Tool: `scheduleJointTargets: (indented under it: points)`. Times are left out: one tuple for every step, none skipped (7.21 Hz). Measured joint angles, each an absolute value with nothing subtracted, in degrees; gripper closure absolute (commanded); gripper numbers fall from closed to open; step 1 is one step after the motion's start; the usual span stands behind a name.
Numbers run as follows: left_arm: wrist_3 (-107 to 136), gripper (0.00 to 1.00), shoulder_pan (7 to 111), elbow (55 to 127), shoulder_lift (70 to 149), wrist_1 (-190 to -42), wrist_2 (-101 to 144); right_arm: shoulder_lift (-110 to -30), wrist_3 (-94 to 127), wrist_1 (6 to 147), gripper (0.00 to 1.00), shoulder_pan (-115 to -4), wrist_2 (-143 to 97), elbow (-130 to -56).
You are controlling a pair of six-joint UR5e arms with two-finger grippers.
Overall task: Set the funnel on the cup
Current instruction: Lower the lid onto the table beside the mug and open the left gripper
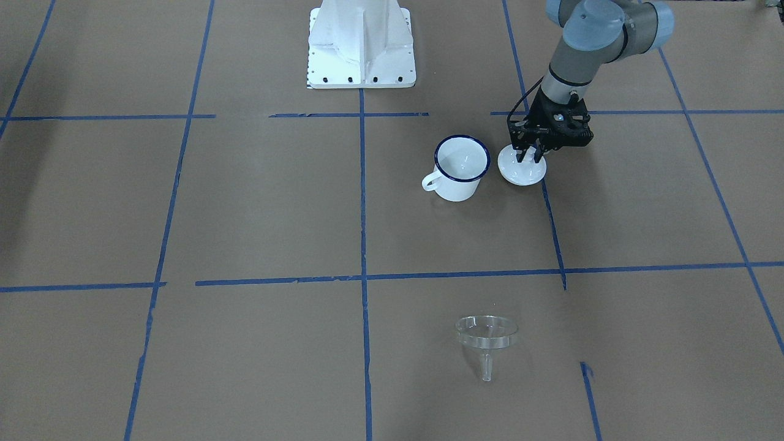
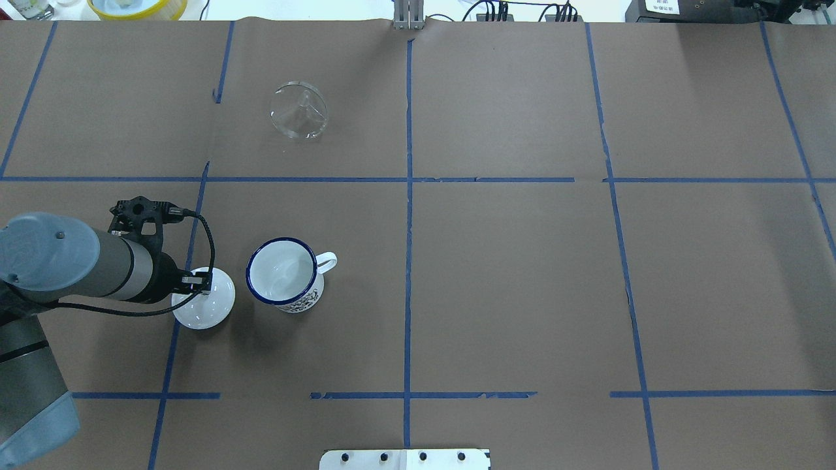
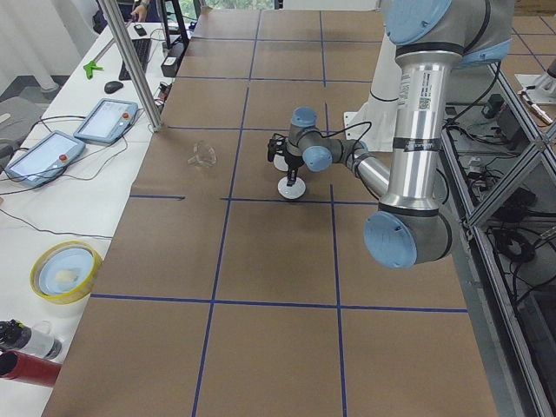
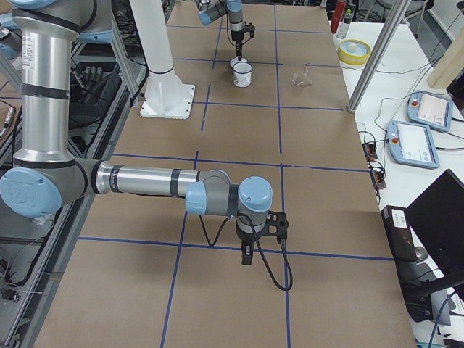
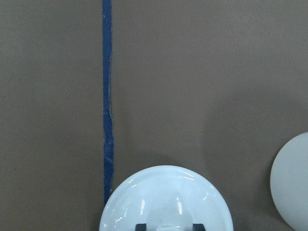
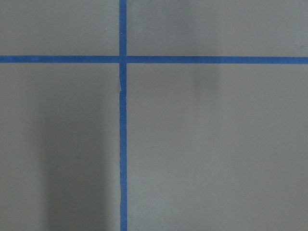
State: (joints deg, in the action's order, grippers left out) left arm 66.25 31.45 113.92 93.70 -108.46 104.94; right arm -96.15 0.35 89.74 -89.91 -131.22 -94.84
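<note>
The clear funnel [image 1: 487, 334] lies on its side on the brown table, far from the robot; it also shows in the overhead view [image 2: 298, 111]. The white cup [image 1: 460, 168] with a blue rim stands upright and uncovered [image 2: 284, 271]. Beside it a round white knobbed lid [image 1: 522, 170] is held just above the table. My left gripper [image 1: 530, 157] is straight above the lid, its fingers closed on the knob, as the left wrist view [image 5: 166, 226] shows. My right gripper [image 4: 246, 254] hangs over bare table far from all of this; I cannot tell whether it is open or shut.
Blue tape lines [image 1: 361, 275] cross the table. The white robot base [image 1: 361, 46] stands at the robot's edge. A yellow bowl [image 2: 137, 6] sits beyond the far edge. The cup's side [image 5: 293, 183] shows at the left wrist view's right edge.
</note>
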Motion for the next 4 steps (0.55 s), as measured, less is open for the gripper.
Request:
scheduleJointTargets:
  points:
    - [66.2,0.14,31.4,113.8,93.7,-108.5,104.9,-96.2,0.4,89.7,0.00,-89.9,-131.2,-94.8]
    - [66.2,0.01,31.4,113.7,93.8,-108.5,104.9,-96.2,0.4,89.7,0.00,-89.9,-131.2,-94.8]
    - [66.3,0.00,31.5,113.7,93.8,-108.5,104.6,-96.1,0.4,89.7,0.00,-89.9,-131.2,-94.8]
    - [66.3,0.00,31.5,113.6,93.9,-108.5,104.2,-96.2,0.4,89.7,0.00,-89.9,-131.2,-94.9]
